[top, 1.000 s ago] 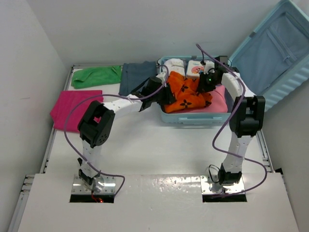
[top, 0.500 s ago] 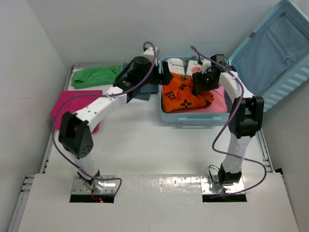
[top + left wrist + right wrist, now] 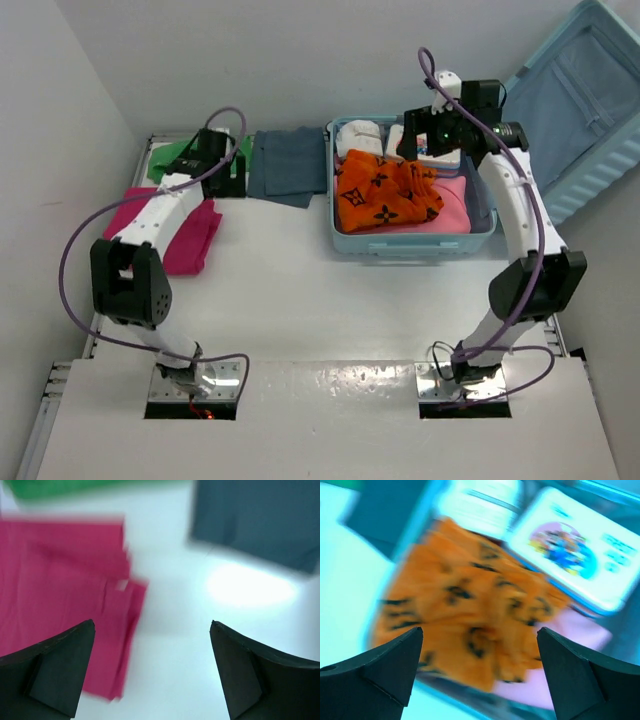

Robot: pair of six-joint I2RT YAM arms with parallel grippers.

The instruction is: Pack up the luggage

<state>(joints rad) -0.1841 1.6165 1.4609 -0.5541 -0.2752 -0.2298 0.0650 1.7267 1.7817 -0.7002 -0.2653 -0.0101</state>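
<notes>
Just dropped crumpled orange black-printed garment (image 3: pixel 385 195) into open pale blue hard-shell suitcase (image 3: pixel 410 244) at surface's far right. Right pincer (image 3: pixel 480 630) released, lifted above it. Left pincer (image 3: pixel 152 625) released, empty, swung beside folded magenta cloth (image 3: pixel 55 605), probably next.

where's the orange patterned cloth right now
In the top view the orange patterned cloth lies inside the luggage, toward its left side, resting partly on a pink garment.

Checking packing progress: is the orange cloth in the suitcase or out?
In. The orange cloth lies within the suitcase walls, atop a pink garment.
</notes>
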